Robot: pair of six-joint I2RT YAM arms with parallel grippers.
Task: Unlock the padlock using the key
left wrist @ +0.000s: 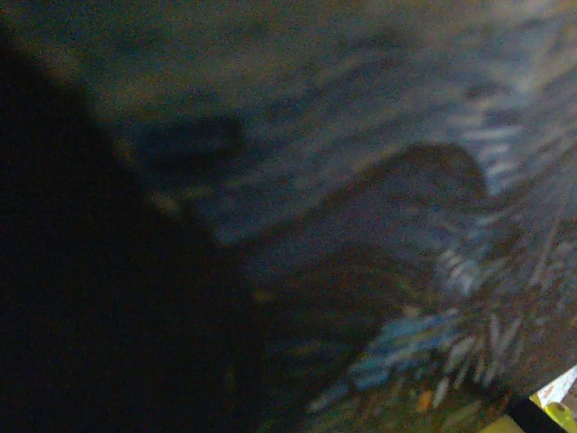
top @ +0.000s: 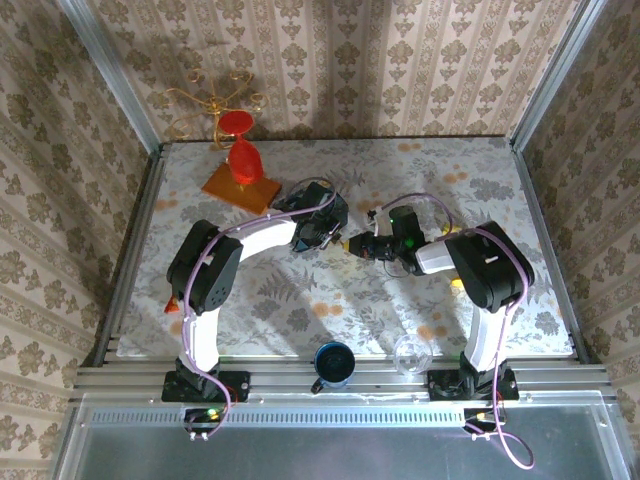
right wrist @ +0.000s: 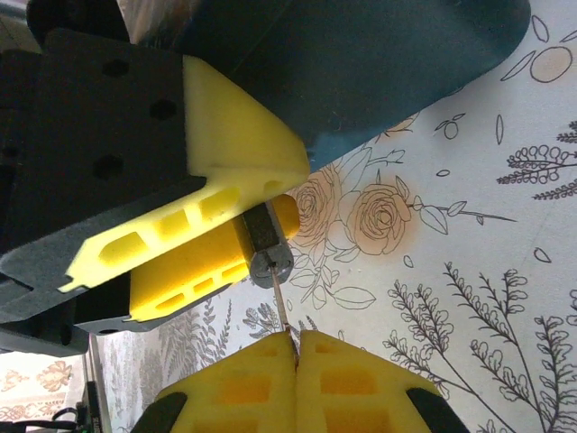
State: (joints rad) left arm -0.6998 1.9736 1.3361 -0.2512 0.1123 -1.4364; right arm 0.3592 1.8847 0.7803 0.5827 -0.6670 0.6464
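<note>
A rectangular surface [top: 300,300] covered with a pale cloth printed with grey foliage and orange roses, seen from above. Toward the far left lies a flat orange slab [top: 228,190], turned at an angle to the edges, with a red goblet-shaped object [top: 243,155] standing on it. At the near edge, close to the middle, stands a dark blue cup [top: 333,365]; just to its right is a clear cup [top: 411,352]. A small orange item [top: 172,305] sits at the left edge, and a small yellow piece [top: 457,284] lies toward the right side.
</note>
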